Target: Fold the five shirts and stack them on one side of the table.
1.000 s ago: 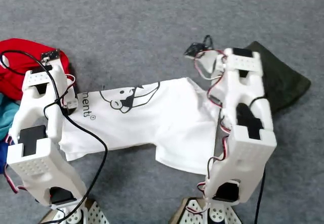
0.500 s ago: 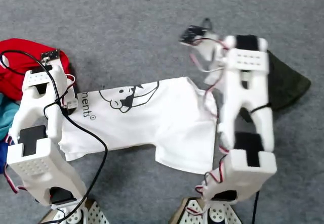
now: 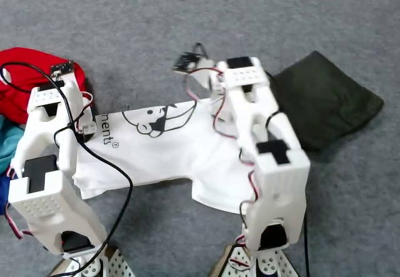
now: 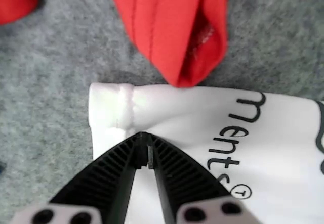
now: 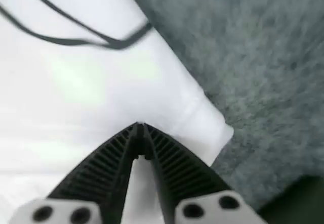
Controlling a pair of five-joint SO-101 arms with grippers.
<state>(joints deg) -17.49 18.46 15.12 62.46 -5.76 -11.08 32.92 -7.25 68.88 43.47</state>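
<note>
While both arms lean over the grey table [image 3: 137, 33], we see the white shirt [image 3: 181, 155] lying spread out in the middle, with a black drawing and letters on it. Our left gripper [image 4: 145, 150] has its fingers pressed together, pinching the white shirt just beside its bottom hem. Our right gripper [image 5: 139, 133] has its fingers squeezed together too, moving over the white cloth near its collar end. A red shirt [image 3: 22, 70] lies bunched up at the left side, touching the white shirt. A blue-green cloth [image 3: 6, 142] peeks out just beside the red one. A dark shirt [image 3: 331, 102] sits folded on the right side.
</note>
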